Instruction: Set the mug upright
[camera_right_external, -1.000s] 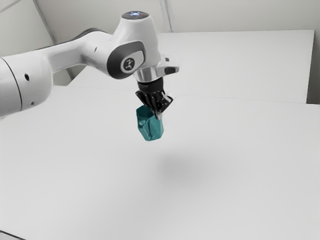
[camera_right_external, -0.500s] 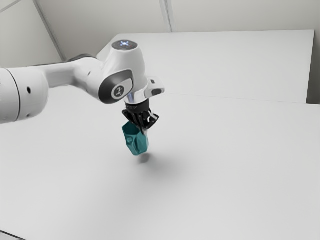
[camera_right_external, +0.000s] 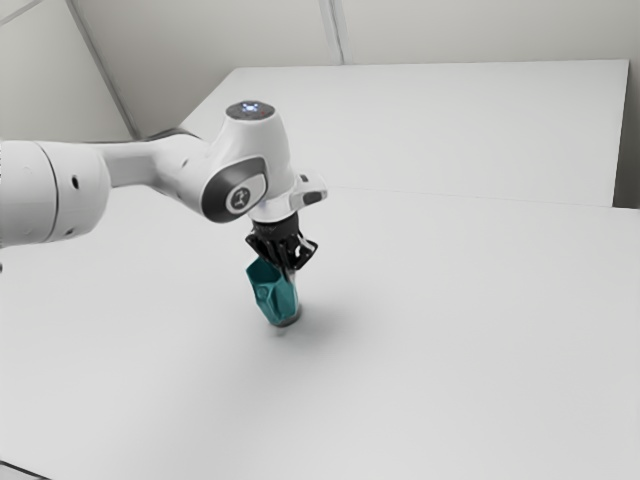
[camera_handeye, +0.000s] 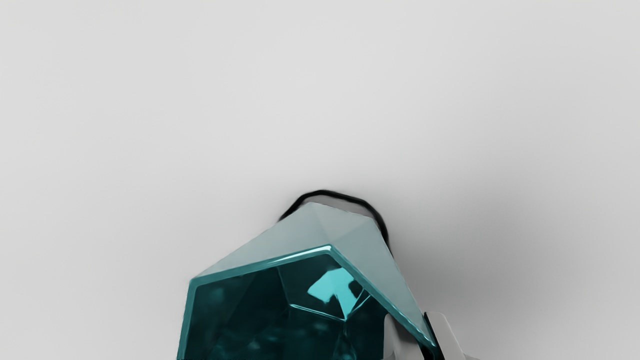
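Across the whole foreground of the exterior view spreads a white table (camera_right_external: 460, 350), its near edges cut off; a pale slab (camera_right_external: 440, 125) lies beyond it toward twelve and one o'clock. The white arm (camera_right_external: 55, 190) enters from nine o'clock, its near end cropped by the border. From its wrist the black gripper (camera_right_external: 290, 272) points down, just off the picture's middle toward nine o'clock, its fingertips hard to separate there. Beneath it is the teal mug (camera_right_external: 277, 298), low over the table, tilted, with its mouth toward eleven o'clock and its base toward five; whether the base touches the table I cannot tell. In the wrist view the jaws are closed on the mug's wall, one of the fingers (camera_handeye: 446, 332) outside and the other inside the mouth, both partly cropped. Part of the rim (camera_handeye: 300, 254) is cut off too. Past the base curves a thin dark band (camera_handeye: 325, 192), partly hidden by the mug, its nature unclear.
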